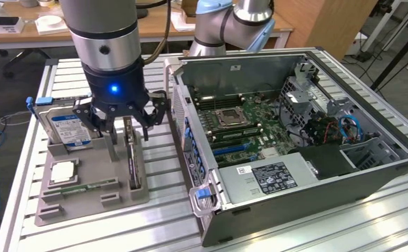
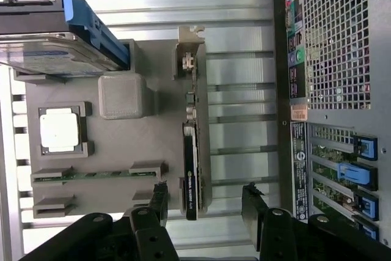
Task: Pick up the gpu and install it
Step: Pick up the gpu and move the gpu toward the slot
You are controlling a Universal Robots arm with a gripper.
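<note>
The gpu (image 1: 132, 164) is a thin black card standing on edge in a slot of the grey parts tray (image 1: 85, 202). In the wrist view the gpu (image 2: 190, 151) runs lengthwise, with its silver bracket (image 2: 187, 59) at the end away from the fingers. My gripper (image 1: 124, 123) hovers over the card, open and holding nothing. In the wrist view, the gripper (image 2: 206, 203) has one black finger on each side of the card's bracketless end, and neither touches it.
On the same tray are a hard drive (image 1: 67, 128) with a blue label, a processor (image 1: 63, 172) and a green memory stick (image 1: 85, 186). The open computer case (image 1: 372, 173) lies at the exterior view's right, its motherboard showing blue slots (image 1: 228, 149). The table is slatted aluminium.
</note>
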